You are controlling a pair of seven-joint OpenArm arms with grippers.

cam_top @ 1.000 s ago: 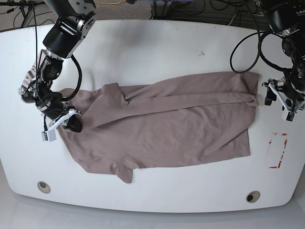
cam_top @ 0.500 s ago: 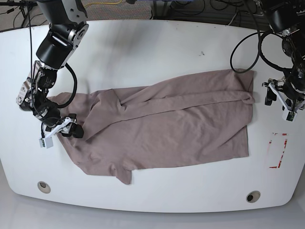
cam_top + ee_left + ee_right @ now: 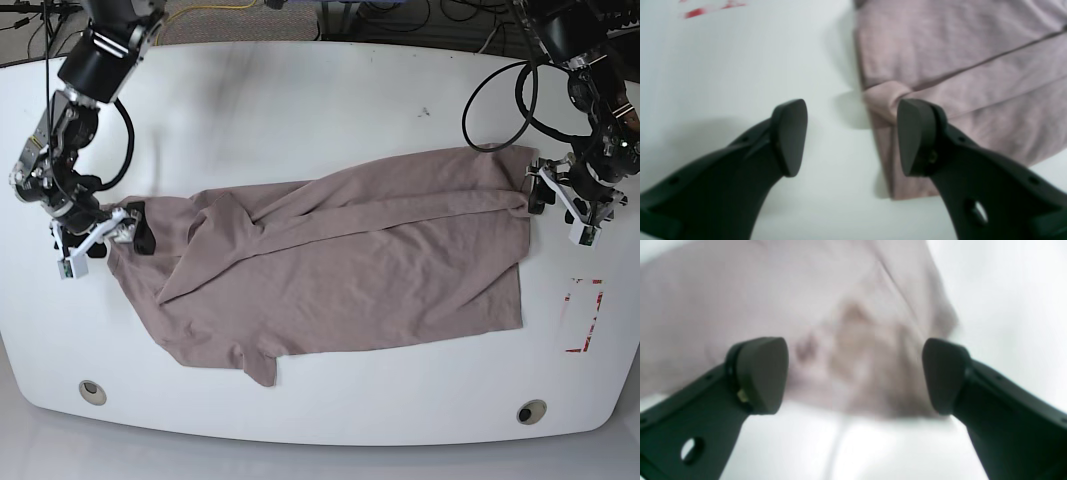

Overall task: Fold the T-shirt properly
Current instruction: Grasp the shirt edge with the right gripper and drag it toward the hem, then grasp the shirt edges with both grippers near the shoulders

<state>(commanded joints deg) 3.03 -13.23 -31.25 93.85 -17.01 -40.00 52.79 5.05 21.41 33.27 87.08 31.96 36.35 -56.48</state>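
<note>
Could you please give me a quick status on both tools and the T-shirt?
Left tool open, at the T-shirt edge's bunched fold. Right tool open over the other end. T-shirt lying creased on table. Nothing in the way.

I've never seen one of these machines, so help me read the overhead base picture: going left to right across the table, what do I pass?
right gripper → T-shirt → left gripper → red marking on the table
</note>
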